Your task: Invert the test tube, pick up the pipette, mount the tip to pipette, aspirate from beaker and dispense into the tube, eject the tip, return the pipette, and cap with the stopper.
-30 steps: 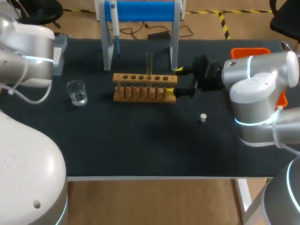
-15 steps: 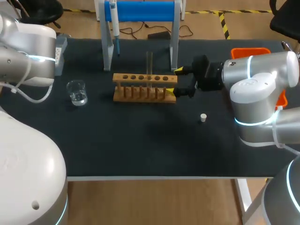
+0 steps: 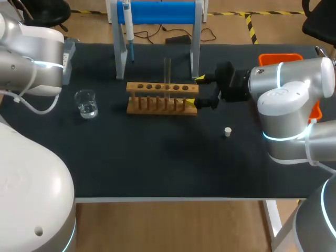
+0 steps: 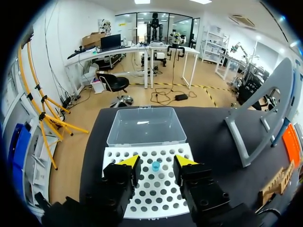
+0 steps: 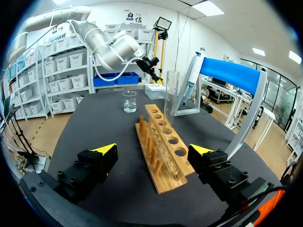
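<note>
Tube (image 5: 170,94) ahead of spread right gripper (image 5: 154,149)

- In the head view, the bulky white and grey left arm (image 3: 31,63) creeps a little towards the far edge of the table and inwards.
- Its rounded casing now covers more of the pale grey plastic tip box (image 3: 69,52) at the far left corner, leaving only a narrow strip showing.

The test tube (image 3: 167,69) stands in the rack (image 3: 161,100); the beaker (image 3: 86,103) sits left of the rack, the stopper (image 3: 227,132) right and nearer, the pipette stand (image 3: 157,11) behind
</note>
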